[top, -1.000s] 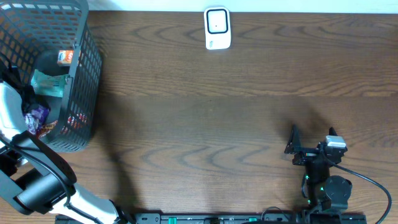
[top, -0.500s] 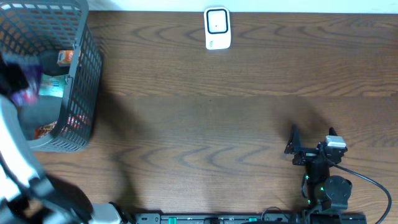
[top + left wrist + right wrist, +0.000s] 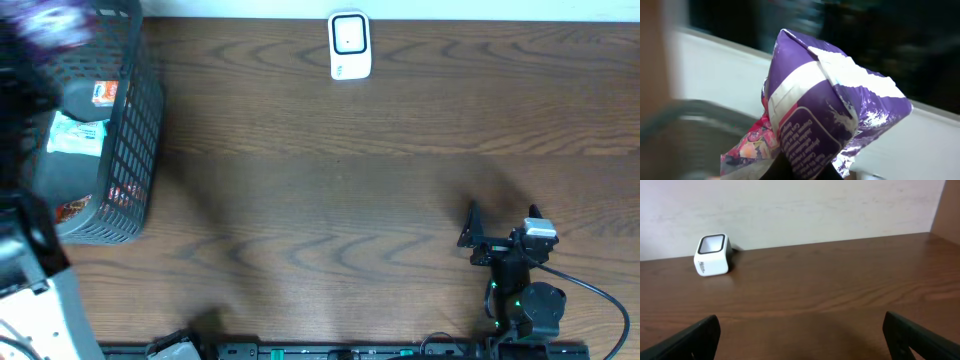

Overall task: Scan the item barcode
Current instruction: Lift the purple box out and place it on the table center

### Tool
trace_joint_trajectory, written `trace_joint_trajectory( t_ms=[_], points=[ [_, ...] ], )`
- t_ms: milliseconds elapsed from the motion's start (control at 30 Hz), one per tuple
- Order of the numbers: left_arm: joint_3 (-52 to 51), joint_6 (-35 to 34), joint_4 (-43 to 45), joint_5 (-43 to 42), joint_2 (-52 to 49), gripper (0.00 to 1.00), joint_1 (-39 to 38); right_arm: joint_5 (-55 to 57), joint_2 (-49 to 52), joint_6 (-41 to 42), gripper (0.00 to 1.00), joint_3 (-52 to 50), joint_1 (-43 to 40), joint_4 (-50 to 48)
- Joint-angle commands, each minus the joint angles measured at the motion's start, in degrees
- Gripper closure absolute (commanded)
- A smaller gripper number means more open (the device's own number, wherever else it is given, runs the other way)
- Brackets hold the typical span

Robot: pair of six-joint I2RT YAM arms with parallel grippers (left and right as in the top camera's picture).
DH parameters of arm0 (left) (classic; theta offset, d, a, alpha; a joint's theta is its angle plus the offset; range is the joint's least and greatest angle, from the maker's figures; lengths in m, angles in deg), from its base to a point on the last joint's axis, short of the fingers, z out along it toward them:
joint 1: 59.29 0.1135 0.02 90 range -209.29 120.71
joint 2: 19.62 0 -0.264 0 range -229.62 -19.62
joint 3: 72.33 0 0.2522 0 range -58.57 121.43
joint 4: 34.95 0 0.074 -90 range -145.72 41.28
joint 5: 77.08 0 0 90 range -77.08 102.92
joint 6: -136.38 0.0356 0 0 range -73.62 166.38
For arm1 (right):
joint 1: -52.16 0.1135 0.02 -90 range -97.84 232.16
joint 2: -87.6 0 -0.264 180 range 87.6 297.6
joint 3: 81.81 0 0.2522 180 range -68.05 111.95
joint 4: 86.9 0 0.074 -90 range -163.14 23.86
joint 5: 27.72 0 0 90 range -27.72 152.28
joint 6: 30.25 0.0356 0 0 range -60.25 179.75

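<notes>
Your left pincer (image 3: 790, 170) is clamped on the purple packet (image 3: 825, 115); its wrist camera shows only a dark sliver of it at the bottom edge of the frame, under the packet, so take the grip from the way the packet fills that view. The packet is crinkled purple foil with a white band across its top and a panel of small white print on the side facing the camera, and a strip of pink flowered wrapper shows at its lower left. From overhead, it is a purple smear (image 3: 55, 22) at the far left corner, above the far rim of the basket (image 3: 135, 150), and the arm around it is too blurred to make out its outline. The grey mesh basket stands at the left edge of the table (image 3: 330, 190) and holds a pale green pack (image 3: 75, 135), a small orange item (image 3: 103, 93) and something red (image 3: 75, 208) low against its near wall. The scanner (image 3: 349, 45), a small white block with a dark window on top, sits at the far edge of the table near the middle, well apart from the packet. Your right pincer (image 3: 502, 212) hangs at the near right of the table with its fingers (image 3: 690, 335) spread wide and nothing between them, and through that gap its own camera looks across bare wood to the scanner by the pale wall (image 3: 815, 205).
</notes>
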Motion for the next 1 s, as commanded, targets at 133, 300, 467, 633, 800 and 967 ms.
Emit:
trace_joint_trajectory(
  t_ms=[133,300,467,633,800,967],
  points=[
    [0.63,-5.92,-3.85,-1.70,-3.87,0.93,-24.92,0.07,-0.31,-0.50,0.01,-0.09,0.48,0.22],
    [0.61,-5.92,-17.40,-1.68,-10.40,0.93,-37.16,0.07,-0.31,-0.50,0.01,-0.09,0.48,0.22],
    [0.61,-5.95,-25.09,-1.68,-20.04,0.92,-44.46,0.07,-0.31,-0.50,0.01,-0.09,0.48,0.22],
    [0.61,-7.82,-25.46,-1.68,-29.94,0.93,-49.42,0.07,-0.31,-0.50,0.01,-0.09,0.48,0.22],
    [0.61,-12.50,-25.49,-1.70,-37.64,0.93,-52.54,0.07,-0.31,-0.50,0.01,-0.09,0.48,0.22],
    [0.61,-15.82,-25.46,-1.70,-42.82,0.62,-55.45,0.07,-0.31,-0.50,0.01,-0.09,0.48,0.22]
  ],
)
